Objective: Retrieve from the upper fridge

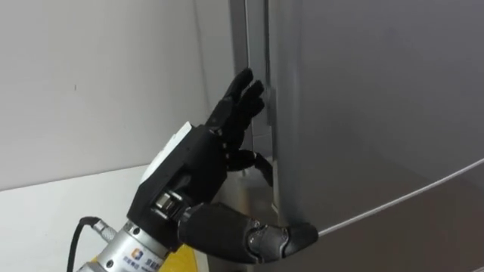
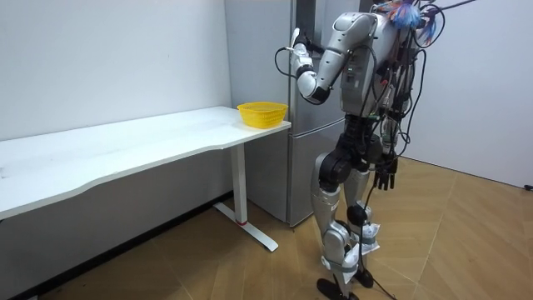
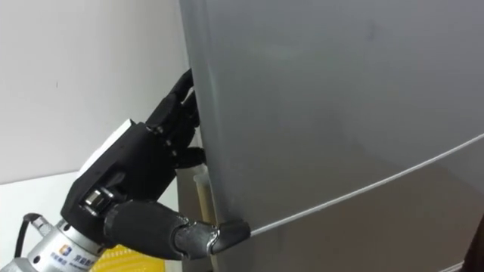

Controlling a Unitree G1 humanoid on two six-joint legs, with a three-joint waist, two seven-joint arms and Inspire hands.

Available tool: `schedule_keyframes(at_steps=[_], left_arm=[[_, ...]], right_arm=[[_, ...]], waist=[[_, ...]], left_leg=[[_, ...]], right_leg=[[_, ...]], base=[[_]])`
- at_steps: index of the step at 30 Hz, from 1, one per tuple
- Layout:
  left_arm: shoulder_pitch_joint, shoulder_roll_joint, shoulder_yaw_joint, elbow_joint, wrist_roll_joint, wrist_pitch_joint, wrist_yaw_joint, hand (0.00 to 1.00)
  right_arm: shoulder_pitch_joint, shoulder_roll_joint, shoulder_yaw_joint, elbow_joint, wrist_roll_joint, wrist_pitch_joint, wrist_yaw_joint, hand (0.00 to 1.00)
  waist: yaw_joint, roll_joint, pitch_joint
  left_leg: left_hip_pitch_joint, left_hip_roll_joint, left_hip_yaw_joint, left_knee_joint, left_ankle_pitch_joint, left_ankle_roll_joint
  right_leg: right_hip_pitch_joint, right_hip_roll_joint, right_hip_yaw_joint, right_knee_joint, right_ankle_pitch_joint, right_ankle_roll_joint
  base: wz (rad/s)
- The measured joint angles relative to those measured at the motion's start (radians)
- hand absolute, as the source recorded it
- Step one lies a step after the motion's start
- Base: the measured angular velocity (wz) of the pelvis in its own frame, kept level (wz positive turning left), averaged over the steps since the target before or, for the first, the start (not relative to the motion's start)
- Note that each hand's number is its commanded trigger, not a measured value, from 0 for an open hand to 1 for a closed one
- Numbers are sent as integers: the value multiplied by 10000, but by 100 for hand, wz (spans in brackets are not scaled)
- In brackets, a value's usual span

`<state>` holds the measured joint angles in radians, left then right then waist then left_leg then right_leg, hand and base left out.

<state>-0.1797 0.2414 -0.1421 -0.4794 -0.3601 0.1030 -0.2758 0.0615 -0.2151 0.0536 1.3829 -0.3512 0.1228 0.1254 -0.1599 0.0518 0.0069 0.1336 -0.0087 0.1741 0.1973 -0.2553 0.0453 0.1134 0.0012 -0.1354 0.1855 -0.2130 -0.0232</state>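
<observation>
Robot faces fridge (image 2: 265,58), next to bench (image 2: 125,154) carrying yellow basket (image 2: 261,113). Left hand (image 1: 193,170) is at the edge of the upper door (image 1: 363,113), fingers (image 1: 243,94) straight and close together along the gap, thumb across the door's front face. Right hand (image 2: 385,175) hangs relaxed. Item to retrieve is judged to be behind that door. Risk: unhooked fingers may slip off the edge if the seal resists, or be pinched.

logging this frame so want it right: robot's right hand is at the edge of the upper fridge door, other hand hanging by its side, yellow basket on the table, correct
Not quite: the hand at the edge of the fridge door is the left hand; the left eye view shows its arm coming in from the lower left. The right hand is the one hanging by its side. The yellow basket is on the table, as you say.
</observation>
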Motion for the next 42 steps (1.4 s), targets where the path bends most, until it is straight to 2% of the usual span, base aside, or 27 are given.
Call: schedule_keyframes(at_steps=[7,10,13,15,17,20,29,38,42], left_arm=[[-20,-12,-198,-15,-16,-21,-243,0],[-96,12,-306,-15,-16,-23,-431,0],[-292,22,-608,-20,-32,-30,-614,0],[-471,26,-968,-25,-224,-35,-664,0],[-707,37,-1282,-24,-260,-33,-748,0],[-732,31,-1514,-32,-464,-36,-862,0],[-801,29,-1573,-26,-711,-34,-896,0],[-903,91,-1687,-14,-872,-33,-881,0],[-915,86,-1696,36,-1109,-33,-896,0]], right_arm=[[-28,-6,-83,26,116,9,0,0],[-27,-95,-86,4,243,10,3,0],[43,-160,-93,-12,331,19,91,0],[38,-189,-102,21,466,16,90,0],[52,-222,-102,46,625,26,87,0],[64,-224,-105,146,783,27,101,0],[65,-291,-166,198,1346,14,306,0],[161,-290,-184,181,1515,17,296,0],[196,-290,-517,91,1644,17,286,0]], waist=[[-251,23,1],[-312,134,6],[-392,163,13],[-591,201,3],[-616,225,8],[-809,225,7],[-839,212,5],[-960,172,13],[-1077,176,10]], left_leg=[[11,8,240,-6,-1,2],[25,13,410,-22,-1,4],[18,-3,423,-31,-5,19],[10,0,433,-151,-16,180],[6,-2,474,-184,-8,200],[19,0,531,-201,-5,206],[49,8,800,-285,10,237],[10,7,848,-306,-27,291],[-36,17,940,-306,-44,313]], right_leg=[[-33,0,141,-21,69,49],[-91,12,340,-18,136,76],[-158,6,434,-18,161,103],[-267,37,466,-10,186,116],[-292,46,525,-11,231,131],[-308,43,537,-3,243,130],[-463,70,773,2,322,164],[-482,70,785,-1,341,194],[-565,68,797,7,355,203]], base=[[-6],[-18],[-8],[-5],[-10],[-5],[-9],[-1],[-4]])
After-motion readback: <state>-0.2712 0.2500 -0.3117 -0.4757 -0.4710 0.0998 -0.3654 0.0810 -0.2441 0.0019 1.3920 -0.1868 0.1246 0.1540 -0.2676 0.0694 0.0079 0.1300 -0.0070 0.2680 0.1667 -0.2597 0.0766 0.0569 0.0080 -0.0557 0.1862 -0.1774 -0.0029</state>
